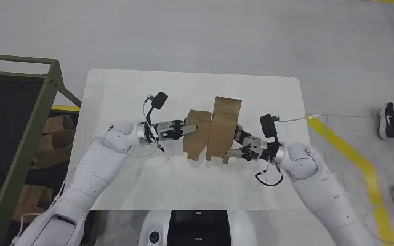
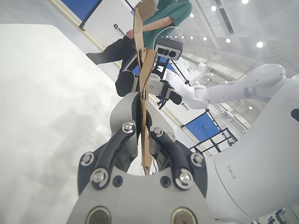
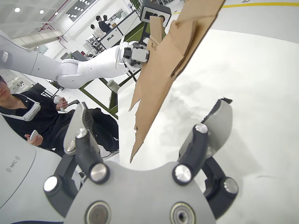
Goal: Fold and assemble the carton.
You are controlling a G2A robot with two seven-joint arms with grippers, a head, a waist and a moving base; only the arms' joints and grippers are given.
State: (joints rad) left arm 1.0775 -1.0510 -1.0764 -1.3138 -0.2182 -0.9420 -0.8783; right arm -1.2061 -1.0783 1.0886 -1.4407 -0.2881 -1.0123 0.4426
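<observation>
A flattened brown carton (image 1: 209, 132) is held above the middle of the white table (image 1: 123, 92), its flaps sticking out on the far and near sides. My left gripper (image 1: 188, 129) is shut on the carton's left edge. In the left wrist view the carton (image 2: 140, 47) stands edge-on, pinched in the left gripper (image 2: 141, 101). My right gripper (image 1: 237, 150) is at the carton's near right corner. In the right wrist view the right gripper (image 3: 151, 109) is open, and the carton's (image 3: 163, 59) torn lower edge hangs between its spread fingers (image 3: 79, 115) without touching them.
A green-framed rack (image 1: 31, 123) holding more cardboard stands beside the table's left end. A yellow floor line (image 1: 345, 147) runs past the right end. Bare tabletop lies beyond the carton and at both ends.
</observation>
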